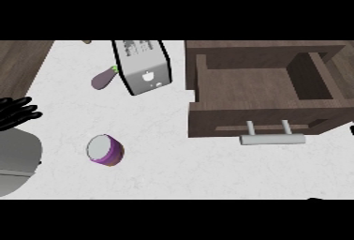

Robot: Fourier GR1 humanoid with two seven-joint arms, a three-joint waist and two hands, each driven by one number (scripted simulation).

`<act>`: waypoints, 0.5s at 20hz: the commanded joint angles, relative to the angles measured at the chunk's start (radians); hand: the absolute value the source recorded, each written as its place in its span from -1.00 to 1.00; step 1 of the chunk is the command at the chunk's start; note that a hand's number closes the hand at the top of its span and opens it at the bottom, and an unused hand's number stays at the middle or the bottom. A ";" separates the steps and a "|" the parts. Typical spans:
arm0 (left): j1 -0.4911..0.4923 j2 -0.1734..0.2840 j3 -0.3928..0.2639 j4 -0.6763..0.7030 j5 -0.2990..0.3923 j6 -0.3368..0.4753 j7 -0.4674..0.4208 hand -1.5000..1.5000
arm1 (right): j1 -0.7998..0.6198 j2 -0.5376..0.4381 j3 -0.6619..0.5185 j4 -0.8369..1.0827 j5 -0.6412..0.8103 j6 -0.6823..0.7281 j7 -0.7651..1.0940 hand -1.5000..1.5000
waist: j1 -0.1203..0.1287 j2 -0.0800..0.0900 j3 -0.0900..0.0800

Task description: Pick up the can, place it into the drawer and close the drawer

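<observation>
The purple can [105,150] stands upright on the surface, well left of the open drawer [266,89]. It looks light, rigid and slick-walled, best gripped around its sides. The left robot hand [17,112], left of the can, rests with fingers spread, holding nothing.

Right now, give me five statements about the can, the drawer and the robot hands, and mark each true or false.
1. The drawer stands open. True.
2. The can lies inside the drawer. False: it sits on the white counter, left of the drawer.
3. The left robot hand is curled round the can. False: it shows at the view's left edge, apart from the can, holding nothing.
4. The drawer has a pale bar handle on its front. True.
5. The eggplant lies in the drawer. False: it lies on the counter beside the grey toaster.
</observation>
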 commanded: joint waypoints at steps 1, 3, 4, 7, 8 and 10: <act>-0.074 0.076 -0.023 0.159 0.117 -0.174 0.006 -1.00 | 0.009 -0.017 -0.045 -0.010 -0.043 0.021 0.016 -1.00 | 0.000 0.005 -0.003; -0.066 0.104 -0.076 0.159 0.197 -0.134 0.049 -1.00 | 0.079 0.007 -0.046 0.002 -0.051 0.068 -0.065 -1.00 | -0.002 0.004 -0.003; -0.105 0.132 -0.085 0.191 0.235 -0.118 0.066 -1.00 | 0.101 -0.015 -0.075 0.003 -0.079 0.101 -0.075 -1.00 | -0.009 0.005 -0.002; -0.054 0.092 -0.144 0.196 0.251 -0.130 0.094 -1.00 | 0.081 -0.032 -0.112 -0.015 -0.110 0.094 -0.031 -1.00 | -0.004 0.005 -0.003; -0.091 0.187 -0.195 0.171 0.389 -0.084 0.135 -1.00 | 0.081 -0.008 -0.079 -0.019 -0.093 0.087 -0.030 -1.00 | -0.004 0.005 -0.002; -0.171 0.109 -0.228 0.215 0.349 -0.039 0.168 -1.00 | 0.102 -0.033 -0.127 0.002 -0.135 0.132 -0.053 -1.00 | -0.017 0.007 -0.003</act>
